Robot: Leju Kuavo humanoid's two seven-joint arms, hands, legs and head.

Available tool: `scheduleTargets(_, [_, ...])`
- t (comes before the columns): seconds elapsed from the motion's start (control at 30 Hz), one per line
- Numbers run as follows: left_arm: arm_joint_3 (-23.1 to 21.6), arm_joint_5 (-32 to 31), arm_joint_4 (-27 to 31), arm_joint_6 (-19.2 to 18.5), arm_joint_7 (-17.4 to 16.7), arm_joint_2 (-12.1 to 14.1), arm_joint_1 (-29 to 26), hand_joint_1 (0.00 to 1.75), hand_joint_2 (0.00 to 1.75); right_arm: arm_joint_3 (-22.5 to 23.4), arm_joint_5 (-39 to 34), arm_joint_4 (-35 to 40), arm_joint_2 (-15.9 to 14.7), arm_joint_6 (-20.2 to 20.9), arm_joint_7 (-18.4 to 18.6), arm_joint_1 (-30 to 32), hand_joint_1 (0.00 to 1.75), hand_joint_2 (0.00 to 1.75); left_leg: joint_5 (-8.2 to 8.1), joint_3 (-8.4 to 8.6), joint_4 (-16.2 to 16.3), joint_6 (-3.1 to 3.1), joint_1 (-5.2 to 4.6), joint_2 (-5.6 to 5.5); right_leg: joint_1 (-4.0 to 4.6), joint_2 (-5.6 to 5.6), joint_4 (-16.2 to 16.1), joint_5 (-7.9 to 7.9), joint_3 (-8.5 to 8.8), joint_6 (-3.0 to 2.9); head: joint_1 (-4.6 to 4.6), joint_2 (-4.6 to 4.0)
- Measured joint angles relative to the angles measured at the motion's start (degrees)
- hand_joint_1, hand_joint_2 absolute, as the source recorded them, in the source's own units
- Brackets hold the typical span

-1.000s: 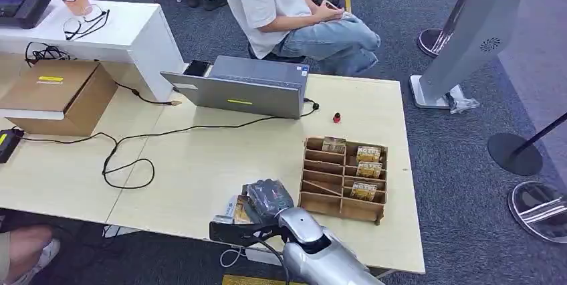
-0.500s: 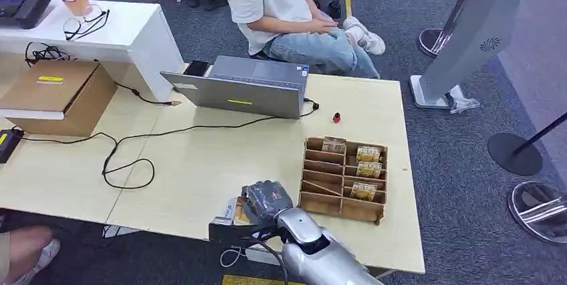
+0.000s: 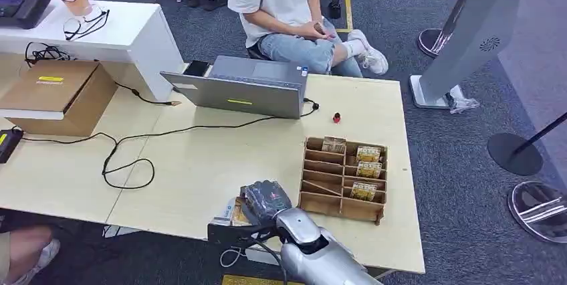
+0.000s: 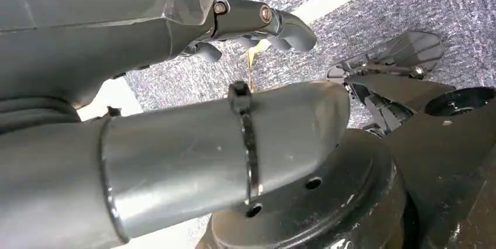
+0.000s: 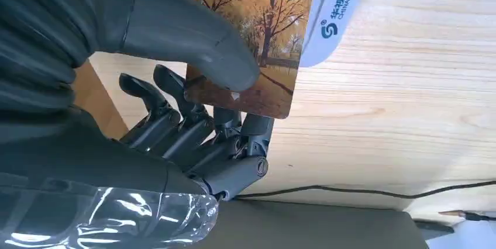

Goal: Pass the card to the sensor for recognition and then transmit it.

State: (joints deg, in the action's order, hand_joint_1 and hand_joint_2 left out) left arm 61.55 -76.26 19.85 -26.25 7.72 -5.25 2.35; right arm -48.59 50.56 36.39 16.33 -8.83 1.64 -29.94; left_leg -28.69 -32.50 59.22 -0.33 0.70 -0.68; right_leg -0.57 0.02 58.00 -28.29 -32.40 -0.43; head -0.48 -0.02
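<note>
My right hand [image 3: 267,199] hovers at the table's near edge, left of the wooden rack. It pinches a card [image 5: 257,38] printed with autumn trees between its thumb [image 5: 193,38] and its dark fingers [image 5: 193,126]. The card lies over a white sensor [image 5: 336,15] with a blue logo, which sits on the light wood table [image 5: 409,85]. From the head view, the card [image 3: 239,213] and the sensor [image 3: 222,216] peek out beside the hand. My left hand [image 4: 263,24] hangs over the carpet with its fingers loosely apart, holding nothing.
A wooden rack [image 3: 342,209] holding several more cards stands right of my hand. A laptop [image 3: 241,87], a black cable [image 3: 127,158], a small red object [image 3: 337,118] and a cardboard box [image 3: 57,94] lie farther off. A person [image 3: 287,4] sits behind the table.
My right hand with the card has edged slightly toward the table's near edge. The seated person has shifted their knees to the left.
</note>
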Motion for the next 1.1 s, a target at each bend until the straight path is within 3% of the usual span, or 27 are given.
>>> scheduleTargets(1.1, [-0.07,0.37,0.68,-0.42,-0.52,-0.57,-0.04,0.0,0.0,-0.52,1.01,-2.88,0.74,-0.96,0.35,-0.76,1.75,1.75,0.01,0.02,0.0,-0.01,0.0,0.0,0.0,0.01,0.0,0.01,0.01,-0.01,0.0,0.0])
